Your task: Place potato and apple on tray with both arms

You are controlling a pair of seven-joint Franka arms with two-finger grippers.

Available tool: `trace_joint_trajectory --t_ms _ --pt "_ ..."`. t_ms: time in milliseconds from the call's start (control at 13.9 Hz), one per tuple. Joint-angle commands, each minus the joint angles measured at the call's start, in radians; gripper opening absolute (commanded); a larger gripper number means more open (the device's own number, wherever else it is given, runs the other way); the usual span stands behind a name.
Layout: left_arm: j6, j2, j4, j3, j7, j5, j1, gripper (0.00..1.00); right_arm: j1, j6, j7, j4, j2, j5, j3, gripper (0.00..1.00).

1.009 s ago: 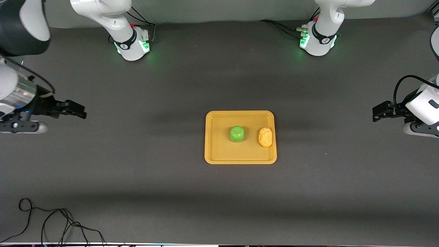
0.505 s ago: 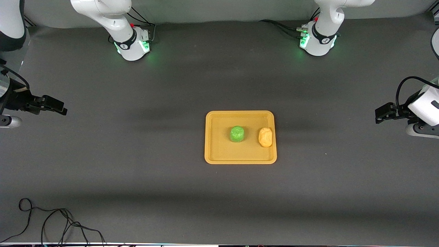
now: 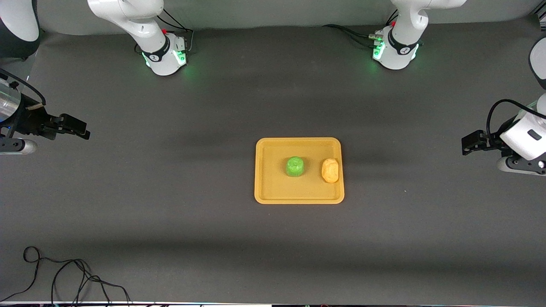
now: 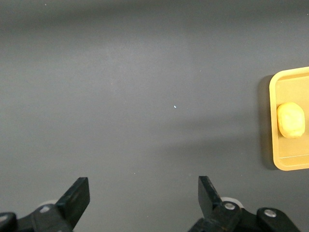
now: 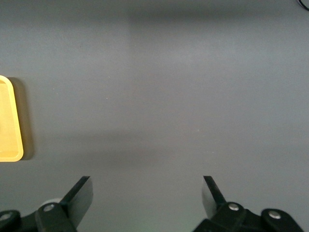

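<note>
The yellow-orange tray (image 3: 273, 187) lies at the table's middle. The green apple (image 3: 294, 166) sits on it near its centre. The yellow-tan potato (image 3: 330, 170) lies on it beside the apple, against the rim toward the left arm's end. My left gripper (image 3: 469, 144) is open and empty over bare mat at the left arm's end. Its wrist view shows its spread fingers (image 4: 144, 193), the tray's edge (image 4: 289, 162) and the potato (image 4: 290, 120). My right gripper (image 3: 79, 128) is open and empty over bare mat at the right arm's end. Its wrist view shows its gripper (image 5: 147, 193) and the tray's corner (image 5: 9, 125).
The two green-lit arm bases (image 3: 164, 55) (image 3: 394, 51) stand along the table's edge farthest from the front camera. A loose black cable (image 3: 64, 277) lies at the corner nearest the front camera, at the right arm's end. Dark grey mat surrounds the tray.
My right gripper drew back away from the tray toward its end of the table, then came slightly back. My left gripper shifted only slightly. The apple, potato and tray have not moved.
</note>
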Motion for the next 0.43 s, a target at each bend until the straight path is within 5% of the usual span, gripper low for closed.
trace_joint_trajectory --t_ms 0,360 --pt "-0.021 -0.020 0.006 -0.006 -0.044 0.001 0.002 1.00 0.004 0.008 -0.013 -0.018 -0.019 0.010 -0.007 1.00" --pt "-0.012 -0.025 0.016 -0.009 -0.041 -0.019 -0.008 1.00 0.002 0.008 -0.018 -0.010 -0.014 0.013 -0.009 1.00"
